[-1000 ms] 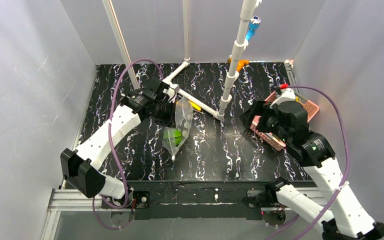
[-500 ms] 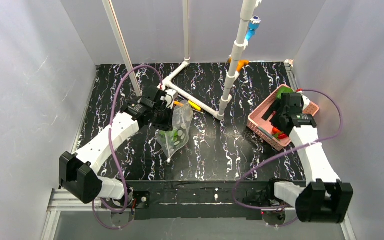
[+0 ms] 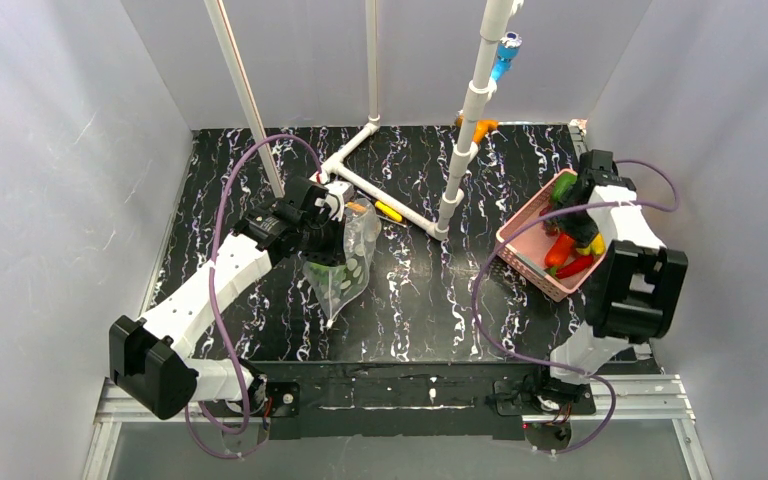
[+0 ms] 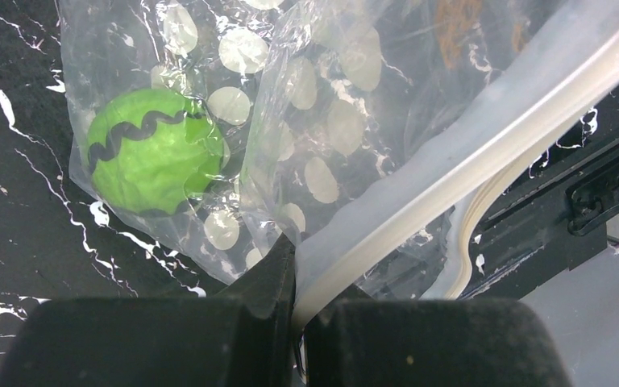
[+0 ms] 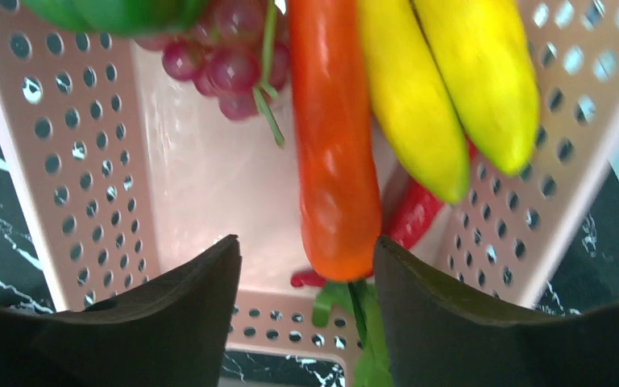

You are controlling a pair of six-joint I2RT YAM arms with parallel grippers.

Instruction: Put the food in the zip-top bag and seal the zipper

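The clear dotted zip-top bag (image 3: 348,262) hangs from my left gripper (image 3: 332,228), which is shut on the zipper (image 4: 483,137) strip at the bag's mouth (image 4: 298,310). A green round fruit (image 4: 153,151) with a dark wavy line lies inside the bag; it also shows in the top view (image 3: 332,272). My right gripper (image 3: 575,205) is open just above the pink basket (image 3: 520,255). In the right wrist view the gripper (image 5: 306,270) straddles the tip of a carrot. Yellow bananas (image 5: 443,89), dark red grapes (image 5: 234,56), a red pepper (image 5: 415,218) and a green piece (image 5: 121,12) lie beside it.
A white pipe frame (image 3: 400,210) lies across the black marbled table behind the bag, with upright posts (image 3: 460,150). A small yellow and orange tool (image 3: 385,210) rests by the pipe. Grey walls close in on three sides. The basket's perforated wall (image 5: 72,161) surrounds my right fingers.
My right arm has swung back and to the right, and its gripper now hangs over the basket's food. My left gripper has shifted slightly left with the bag.
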